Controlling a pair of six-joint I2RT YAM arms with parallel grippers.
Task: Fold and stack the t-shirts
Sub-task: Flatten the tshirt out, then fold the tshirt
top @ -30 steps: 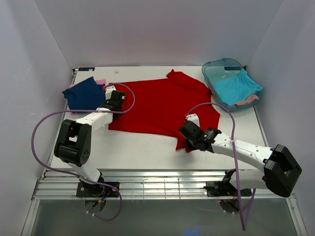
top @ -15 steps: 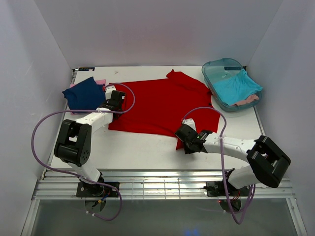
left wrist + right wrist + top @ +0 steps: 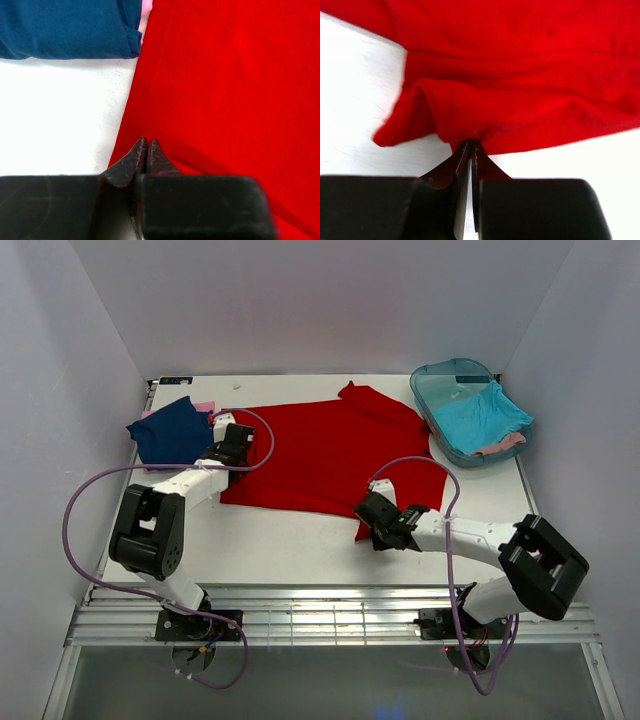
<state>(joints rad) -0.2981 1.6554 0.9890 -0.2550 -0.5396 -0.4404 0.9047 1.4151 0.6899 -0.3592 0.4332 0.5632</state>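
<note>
A bright red t-shirt (image 3: 330, 450) lies spread flat in the middle of the table. My left gripper (image 3: 236, 443) sits at its left edge, with its jaws shut on the red cloth (image 3: 225, 75) in the left wrist view. My right gripper (image 3: 368, 515) is at the shirt's near right corner and shut on the hem. The red cloth (image 3: 520, 75) bunches into a fold at the fingertips there. A folded navy blue t-shirt (image 3: 170, 430) lies at the far left, and a pink one (image 3: 205, 406) peeks out from under it.
A translucent teal tub (image 3: 460, 364) stands at the far right corner, holding a turquoise t-shirt (image 3: 480, 415) and a bit of pink cloth (image 3: 500, 445). White walls enclose the table on three sides. Purple cables loop off both arms.
My right gripper has closed on the red shirt's hem after edging slightly left. The left gripper's jaws pinched a little tighter, and that arm stayed in place.
</note>
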